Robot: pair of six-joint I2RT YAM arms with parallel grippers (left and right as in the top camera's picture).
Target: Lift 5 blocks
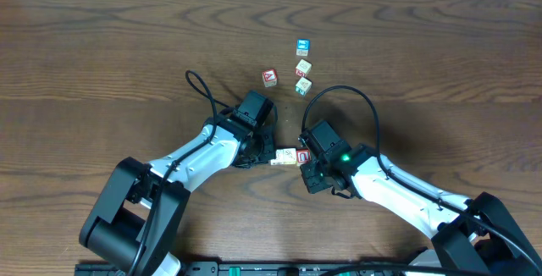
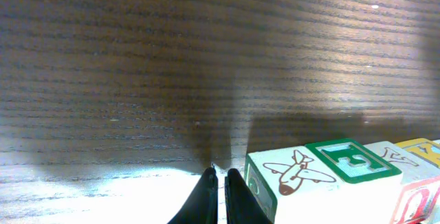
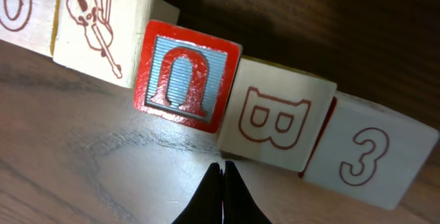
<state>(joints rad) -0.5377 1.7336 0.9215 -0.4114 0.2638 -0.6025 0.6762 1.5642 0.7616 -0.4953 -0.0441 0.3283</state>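
Your left gripper (image 2: 220,176) and right gripper (image 3: 222,171) both had jaws pinched together, holding nothing. The blocks (image 1: 287,156) lay in a row between them, perhaps touching both. Four loose cubes (image 1: 303,68) sat toward 12 o'clock, three of them close together.

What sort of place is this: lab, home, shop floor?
Probably a robot lab bench, not a home or shop floor: a plain wood-grain table, a left arm and right arm based at its near edge, and small alphabet blocks as props.
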